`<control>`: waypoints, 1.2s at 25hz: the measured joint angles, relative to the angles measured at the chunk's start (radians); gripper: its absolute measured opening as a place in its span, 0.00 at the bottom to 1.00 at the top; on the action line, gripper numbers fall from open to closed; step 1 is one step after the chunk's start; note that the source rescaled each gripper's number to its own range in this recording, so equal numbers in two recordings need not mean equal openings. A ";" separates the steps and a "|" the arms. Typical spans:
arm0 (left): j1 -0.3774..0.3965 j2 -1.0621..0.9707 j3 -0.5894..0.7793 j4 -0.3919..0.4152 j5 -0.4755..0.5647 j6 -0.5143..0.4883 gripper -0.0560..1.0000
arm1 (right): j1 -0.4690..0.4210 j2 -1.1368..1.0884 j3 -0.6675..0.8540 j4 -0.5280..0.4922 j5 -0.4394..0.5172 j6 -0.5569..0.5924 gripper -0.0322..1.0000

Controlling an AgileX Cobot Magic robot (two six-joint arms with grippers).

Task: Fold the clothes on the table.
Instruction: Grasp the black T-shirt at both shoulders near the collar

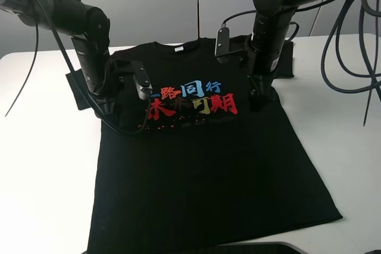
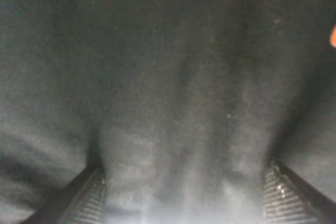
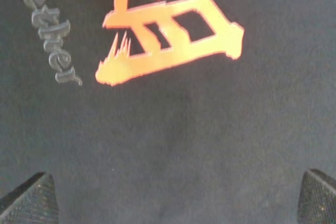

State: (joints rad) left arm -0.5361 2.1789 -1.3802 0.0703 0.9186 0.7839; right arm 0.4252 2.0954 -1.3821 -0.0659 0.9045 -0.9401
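A black T-shirt (image 1: 202, 171) with a red, blue and yellow print (image 1: 190, 102) lies flat, front up, collar at the far side. My left gripper (image 1: 110, 106) is down on the shirt's left chest edge; in the left wrist view (image 2: 184, 198) its fingers (image 2: 84, 198) stand wide apart with black cloth between them. My right gripper (image 1: 260, 100) is just above the shirt just right of the print; in the right wrist view (image 3: 173, 198) its fingertips (image 3: 31, 200) are spread wide over plain cloth below an orange character (image 3: 168, 35). Neither holds anything.
The white table (image 1: 41, 165) shows bare on both sides of the shirt. The left sleeve (image 1: 77, 87) and right sleeve (image 1: 286, 57) lie spread outward. Cables (image 1: 357, 40) hang at the right. A dark object (image 1: 256, 248) sits at the near edge.
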 joint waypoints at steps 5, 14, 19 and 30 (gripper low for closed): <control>0.000 0.013 -0.008 0.006 0.008 0.000 0.85 | 0.002 0.000 0.000 0.004 -0.008 0.000 0.98; -0.001 0.014 -0.009 0.021 0.001 0.000 0.75 | 0.002 0.000 -0.002 0.004 -0.026 0.008 0.98; -0.001 0.017 -0.011 0.032 -0.008 0.000 0.43 | 0.002 0.000 -0.002 0.017 -0.031 0.013 0.98; -0.001 0.019 -0.011 0.030 0.008 0.000 0.40 | 0.002 0.000 -0.002 0.053 -0.034 0.013 0.98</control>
State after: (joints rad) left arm -0.5367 2.1975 -1.3916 0.1001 0.9261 0.7837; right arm 0.4268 2.0954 -1.3838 -0.0127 0.8710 -0.9275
